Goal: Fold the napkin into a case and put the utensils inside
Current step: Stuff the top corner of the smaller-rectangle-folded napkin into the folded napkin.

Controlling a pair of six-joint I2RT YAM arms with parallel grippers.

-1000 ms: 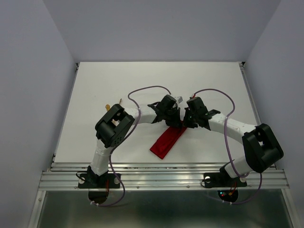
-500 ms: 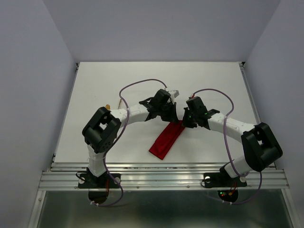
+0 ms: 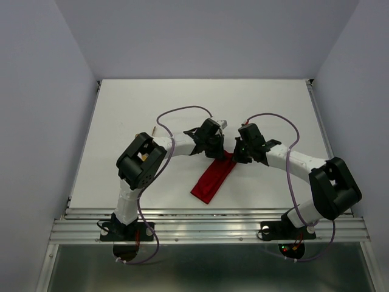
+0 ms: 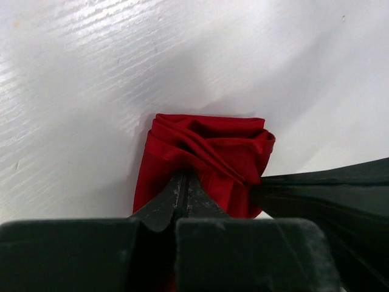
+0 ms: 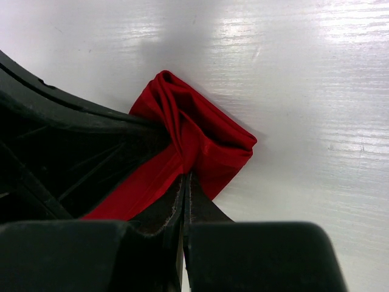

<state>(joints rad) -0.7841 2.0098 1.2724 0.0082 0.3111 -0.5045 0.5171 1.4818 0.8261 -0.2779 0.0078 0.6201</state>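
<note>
Left arm's elbow is seen swung back rightward since half a second ago | left tool (image 4: 184, 185) and right tool (image 5: 186, 182) are both clamped on the napkin's (image 3: 211, 178) far end | napkin is laid on the counter (image 3: 182, 103) as a narrow folded strip, its long axis diagonal and trailing near-left from the tools | gripped end is bunched and creased
</note>
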